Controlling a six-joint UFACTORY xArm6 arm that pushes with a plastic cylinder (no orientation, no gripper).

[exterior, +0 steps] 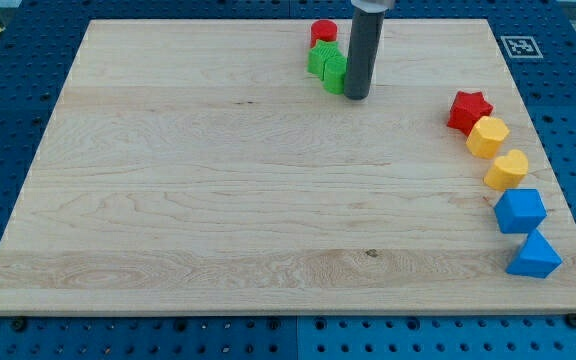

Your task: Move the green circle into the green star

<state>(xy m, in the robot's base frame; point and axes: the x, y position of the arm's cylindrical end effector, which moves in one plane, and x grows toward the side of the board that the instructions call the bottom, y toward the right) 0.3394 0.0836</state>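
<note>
Near the frame's top centre, my tip (356,97) touches the green blocks (327,67), apparently already pressed together below the red cylinder (324,32). I have no fingers; task looks nearly finished.

The rod runs up to a pale mount at the view's top edge, so little above it shows. My tip (357,97) sits just right of the green pair and covers part of the nearer green block (335,72), whose round shape can still be made out. The other green block (318,60) hides the lower part of the red cylinder (324,32). The tabletop (218,200) lies fully in view.
</note>
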